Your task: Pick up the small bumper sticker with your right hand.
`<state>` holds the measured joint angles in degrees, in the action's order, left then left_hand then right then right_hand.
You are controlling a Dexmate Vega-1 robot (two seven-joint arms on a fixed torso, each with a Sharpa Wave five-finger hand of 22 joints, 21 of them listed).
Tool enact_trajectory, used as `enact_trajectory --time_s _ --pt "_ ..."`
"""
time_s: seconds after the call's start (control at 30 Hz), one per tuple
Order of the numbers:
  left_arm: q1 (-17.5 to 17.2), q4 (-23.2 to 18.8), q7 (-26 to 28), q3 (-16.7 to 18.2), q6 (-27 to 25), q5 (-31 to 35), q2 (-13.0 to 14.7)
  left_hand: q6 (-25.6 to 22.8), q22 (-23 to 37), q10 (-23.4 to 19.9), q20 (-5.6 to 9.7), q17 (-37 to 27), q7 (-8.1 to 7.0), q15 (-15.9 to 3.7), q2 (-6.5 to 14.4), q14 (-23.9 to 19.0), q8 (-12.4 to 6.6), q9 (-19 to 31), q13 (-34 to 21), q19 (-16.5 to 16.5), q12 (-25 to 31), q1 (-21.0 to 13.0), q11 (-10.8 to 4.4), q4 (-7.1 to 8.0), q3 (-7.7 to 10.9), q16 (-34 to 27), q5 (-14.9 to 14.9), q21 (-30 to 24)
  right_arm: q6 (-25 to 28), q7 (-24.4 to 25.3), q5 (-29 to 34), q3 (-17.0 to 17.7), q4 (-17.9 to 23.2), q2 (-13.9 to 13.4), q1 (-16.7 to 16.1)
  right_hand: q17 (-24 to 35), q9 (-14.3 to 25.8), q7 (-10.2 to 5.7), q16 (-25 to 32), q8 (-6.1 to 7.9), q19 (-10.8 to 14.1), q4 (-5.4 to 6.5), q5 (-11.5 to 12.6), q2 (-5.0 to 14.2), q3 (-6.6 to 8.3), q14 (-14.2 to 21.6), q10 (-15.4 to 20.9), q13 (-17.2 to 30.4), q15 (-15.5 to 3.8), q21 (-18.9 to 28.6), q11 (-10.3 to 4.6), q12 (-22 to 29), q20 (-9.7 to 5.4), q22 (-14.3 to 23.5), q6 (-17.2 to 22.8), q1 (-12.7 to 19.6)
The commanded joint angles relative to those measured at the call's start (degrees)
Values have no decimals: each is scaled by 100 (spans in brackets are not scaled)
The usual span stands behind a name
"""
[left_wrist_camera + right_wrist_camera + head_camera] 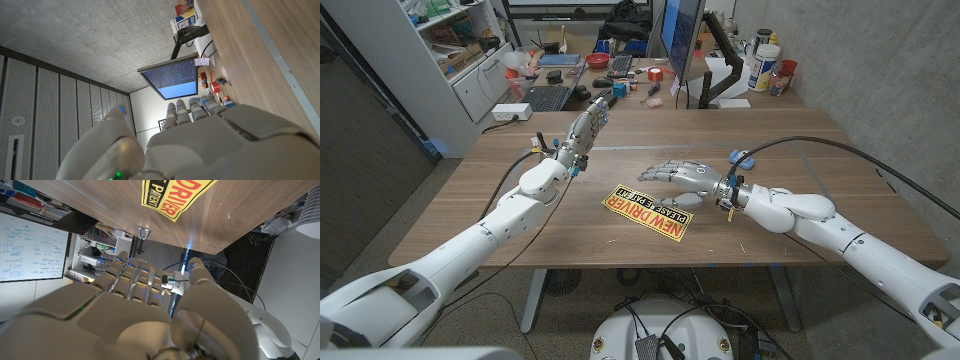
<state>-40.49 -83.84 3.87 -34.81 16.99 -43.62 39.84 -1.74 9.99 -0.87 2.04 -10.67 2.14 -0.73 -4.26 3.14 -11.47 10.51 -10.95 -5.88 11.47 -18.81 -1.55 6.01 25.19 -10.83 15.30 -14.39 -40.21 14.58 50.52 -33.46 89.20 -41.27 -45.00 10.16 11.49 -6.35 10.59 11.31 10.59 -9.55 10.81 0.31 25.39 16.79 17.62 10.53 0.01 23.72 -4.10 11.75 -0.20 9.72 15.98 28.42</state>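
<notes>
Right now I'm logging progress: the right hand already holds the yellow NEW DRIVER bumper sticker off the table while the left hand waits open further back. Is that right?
Not quite. In the head view the bumper sticker lies flat on the wooden table; the right hand hovers open just beyond it, holding nothing. The left hand does wait open further back.

Bumper sticker (648,212) flat on bench, near front edge.
Yellow rect. w/ black band; red "NEW DRIVER" + small "PLEASE BE PATIENT" text. Lies at a diagonal, lettering upside down in head view. Sits approx. mid-bench; nothing touching it. Also seen in right wrist view (172,196).
</notes>
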Motion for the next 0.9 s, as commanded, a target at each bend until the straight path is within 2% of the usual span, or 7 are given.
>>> enact_trajectory --time_s 0.03,0.73,0.9 --pt "-25 -78 69 -64 19 -4 23 -61 22 -12 139 -1 1 12 45 21 6 19 4 35 17 -4 0 0 -21 -7 11 10 122 -131 147 -154 -13 39 85 5 -3 -12 30 22 16 18 30 24 35 73 43 24 5 -24 11 42 9 30 48 68" --pt "-27 -115 149 -181 31 -46 45 -63 23 -19 135 0 -6 11 56 22 10 19 5 42 20 -8 -3 -5 -39 -6 9 45 30 -484 344 -413 -110 71 406 14 -3 -45 25 -3 35 51 27 -47 10 79 -27 29 68 -89 38 23 57 33 -23 60" --pt "-35 -107 162 -192 55 -59 53 -62 24 -16 130 0 -9 15 58 29 11 19 5 45 19 -8 -13 -6 -43 -3 8 52 59 -691 385 -468 -104 74 494 16 -3 -17 14 -38 38 53 32 -100 -6 53 -131 31 78 -126 111 -9 75 34 -134 62"
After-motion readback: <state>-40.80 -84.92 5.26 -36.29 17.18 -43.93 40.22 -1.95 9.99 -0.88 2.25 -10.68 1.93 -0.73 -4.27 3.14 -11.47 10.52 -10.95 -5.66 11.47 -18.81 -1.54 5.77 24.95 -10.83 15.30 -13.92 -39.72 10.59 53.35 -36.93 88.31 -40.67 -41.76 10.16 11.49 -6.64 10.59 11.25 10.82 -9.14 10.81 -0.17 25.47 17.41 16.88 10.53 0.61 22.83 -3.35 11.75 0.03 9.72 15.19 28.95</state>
